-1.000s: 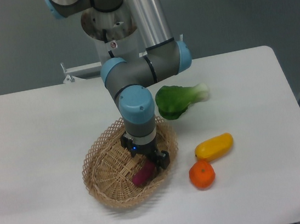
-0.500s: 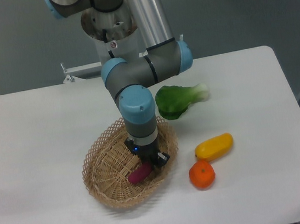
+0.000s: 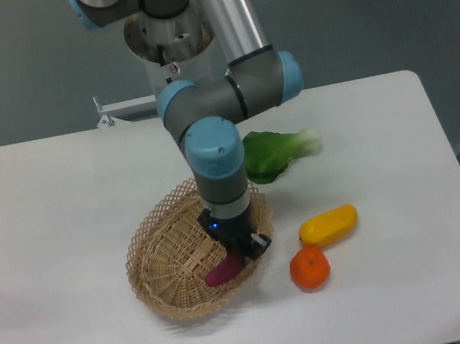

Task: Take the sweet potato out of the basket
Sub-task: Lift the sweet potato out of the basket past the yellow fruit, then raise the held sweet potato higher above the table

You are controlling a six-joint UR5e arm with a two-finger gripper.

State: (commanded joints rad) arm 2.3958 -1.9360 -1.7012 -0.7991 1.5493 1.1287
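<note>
Here, gripper (image 3: pixel 239 254) low inside the wicker basket (image 3: pixel 157 248), fingers clamped on one end of the purple sweet potato (image 3: pixel 223 269); orange fruit (image 3: pixel 310 267) just right of the basket.

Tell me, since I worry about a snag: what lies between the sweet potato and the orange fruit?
In the camera view, only the basket's wicker rim and bare table separate the sweet potato from the orange fruit.
</note>
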